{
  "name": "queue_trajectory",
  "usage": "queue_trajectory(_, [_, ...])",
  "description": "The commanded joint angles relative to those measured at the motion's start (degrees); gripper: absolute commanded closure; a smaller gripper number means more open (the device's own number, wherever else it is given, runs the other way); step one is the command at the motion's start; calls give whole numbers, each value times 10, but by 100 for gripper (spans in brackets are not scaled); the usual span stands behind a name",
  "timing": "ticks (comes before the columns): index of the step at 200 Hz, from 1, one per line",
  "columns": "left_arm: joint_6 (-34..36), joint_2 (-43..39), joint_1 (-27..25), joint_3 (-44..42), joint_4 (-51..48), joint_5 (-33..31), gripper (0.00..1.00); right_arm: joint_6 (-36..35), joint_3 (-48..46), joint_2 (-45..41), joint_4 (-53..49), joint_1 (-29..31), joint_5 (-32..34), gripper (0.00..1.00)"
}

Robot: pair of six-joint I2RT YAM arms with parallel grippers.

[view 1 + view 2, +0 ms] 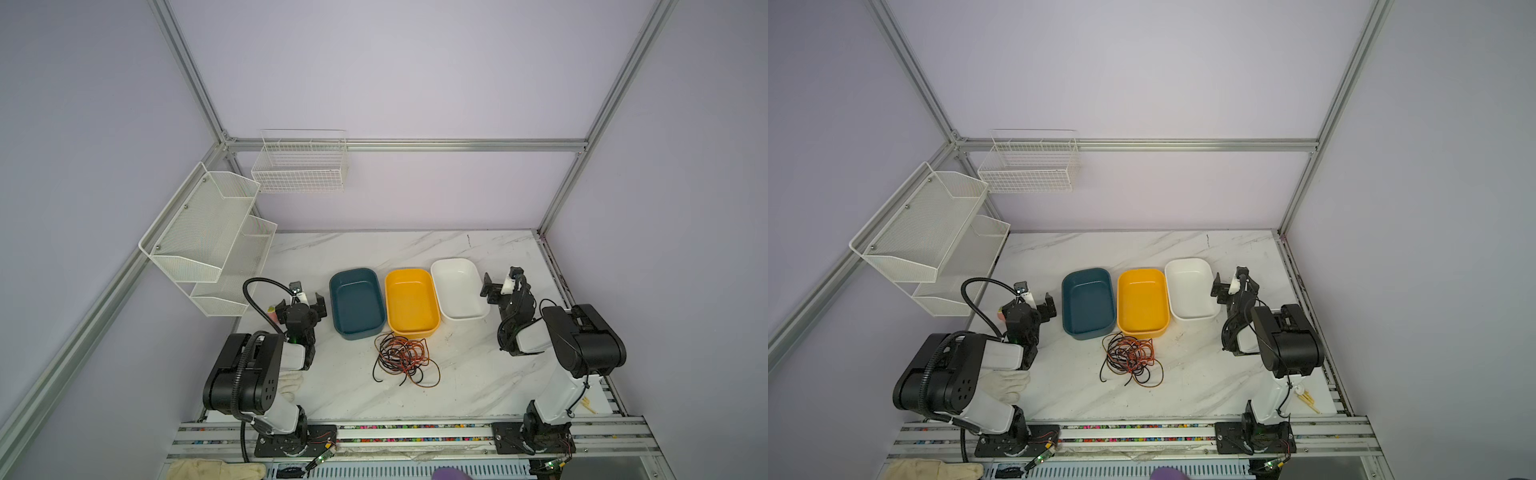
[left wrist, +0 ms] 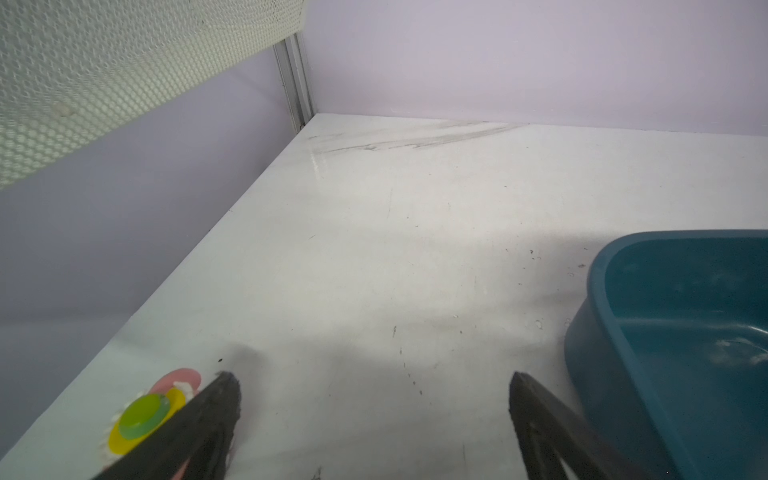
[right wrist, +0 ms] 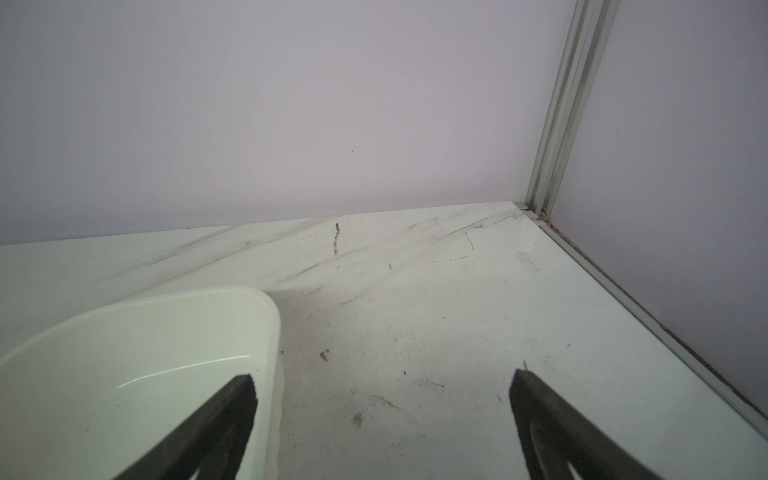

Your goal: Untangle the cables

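The cables (image 1: pixel 404 358) lie as one tangled heap of thin black and orange-brown strands on the marble table, just in front of the yellow bin; the same cables (image 1: pixel 1131 358) appear in both top views. Neither wrist view shows them. My left gripper (image 1: pixel 300 304) hovers left of the blue bin, well behind and left of the tangle. It is open, and the left wrist view shows this gripper (image 2: pixel 374 382) with only bare table between its jaws. My right gripper (image 1: pixel 501 280) stands open beside the white bin; the right wrist view shows that gripper (image 3: pixel 382 380) holding nothing.
A blue bin (image 1: pixel 356 303), a yellow bin (image 1: pixel 411 301) and a white bin (image 1: pixel 457 289) stand in a row behind the tangle. A mesh shelf (image 1: pixel 208 241) and wire basket (image 1: pixel 299 166) hang at the left. A small coloured toy (image 2: pixel 141 415) lies by the left jaw. A cloth glove (image 1: pixel 291 380) lies under the left arm.
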Motion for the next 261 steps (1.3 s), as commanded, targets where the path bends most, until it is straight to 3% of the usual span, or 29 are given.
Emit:
queue_trajectory(1, [7,2,3,18,25,-1,0,-9,8,-3,4,-2,-5,2])
queue_trajectory(228, [6,2,3,18,25,-1,0,-9,4,-7,14,-2,8,2])
queue_trajectory(261, [7,5,3,20,26,0,0,-11,-25,-104,-14,2,20,2])
